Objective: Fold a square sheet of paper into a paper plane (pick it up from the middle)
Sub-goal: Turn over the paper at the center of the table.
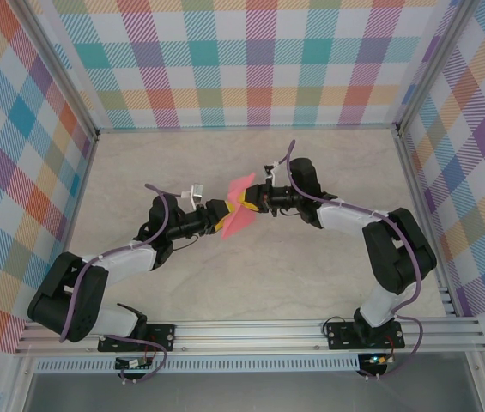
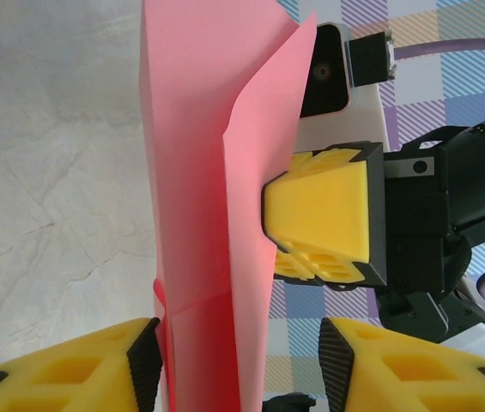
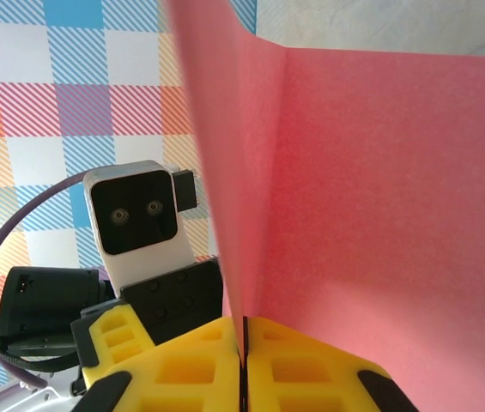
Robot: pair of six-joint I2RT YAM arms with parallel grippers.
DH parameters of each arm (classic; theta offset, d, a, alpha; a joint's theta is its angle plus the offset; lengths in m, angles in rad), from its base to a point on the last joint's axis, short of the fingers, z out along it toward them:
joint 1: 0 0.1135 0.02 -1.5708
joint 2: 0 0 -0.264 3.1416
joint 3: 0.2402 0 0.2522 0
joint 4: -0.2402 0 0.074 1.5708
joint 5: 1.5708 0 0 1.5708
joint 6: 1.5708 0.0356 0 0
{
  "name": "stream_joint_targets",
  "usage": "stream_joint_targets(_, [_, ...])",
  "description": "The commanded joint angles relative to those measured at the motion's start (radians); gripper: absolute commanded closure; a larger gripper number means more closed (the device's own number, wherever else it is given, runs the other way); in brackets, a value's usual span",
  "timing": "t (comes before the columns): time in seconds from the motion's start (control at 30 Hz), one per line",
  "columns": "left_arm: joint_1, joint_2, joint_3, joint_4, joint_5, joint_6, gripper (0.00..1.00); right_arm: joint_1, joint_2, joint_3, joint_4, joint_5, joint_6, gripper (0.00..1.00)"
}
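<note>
**Robot arms meet over a folded sheet.** A folded pink sheet of paper (image 1: 235,221) is held above the middle of the pale surface (image 1: 311,283), where the two arms come together in the overhead view. Its long axis slants from upper right to lower left of that frame, and one corner shows above the right gripper (image 1: 248,202).

The right gripper is clamped tight on the sheet. Its wrist camera shows two yellow fingers (image 3: 182,369) pressed together at the bottom of the frame. The paper is caught in the seam between them and rises as a creased wall to the top edge.

The left gripper (image 1: 221,219) stands partly open around the sheet's lower end. Its wrist camera gives detail too small to read overhead. The paper runs from bottom to top, with a folded flap ending in a point at upper right. The sheet lies just beside the left-hand finger pad (image 2: 146,360), with a clear gap to the other pad. In that view the right gripper bites the sheet's right edge at mid-frame.
</note>
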Motion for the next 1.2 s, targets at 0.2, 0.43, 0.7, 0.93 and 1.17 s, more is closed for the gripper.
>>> stream_joint_targets(0.2, [-0.007, -0.042, 0.0, -0.042, -0.042, 0.038, 0.83, -0.003, -0.033, -0.002, -0.071, -0.008, -0.062, 0.8])
stream_joint_targets(0.43, [-0.028, -0.134, 0.13, -0.584, -0.253, 0.353, 0.89, -0.002, -0.18, 0.026, -0.5, 0.293, -0.33, 0.43])
stream_joint_targets(0.7, [-0.186, -0.06, 0.427, -1.276, -0.93, 0.606, 0.89, -0.002, -0.312, -0.028, -0.713, 0.596, -0.433, 0.19])
stream_joint_targets(0.93, [-0.326, 0.179, 0.653, -1.554, -1.366, 0.587, 0.89, -0.003, -0.331, -0.07, -0.754, 0.694, -0.422, 0.17])
stream_joint_targets(1.17, [-0.387, 0.44, 0.785, -1.622, -1.426, 0.552, 0.89, -0.002, -0.347, -0.096, -0.783, 0.768, -0.4, 0.17])
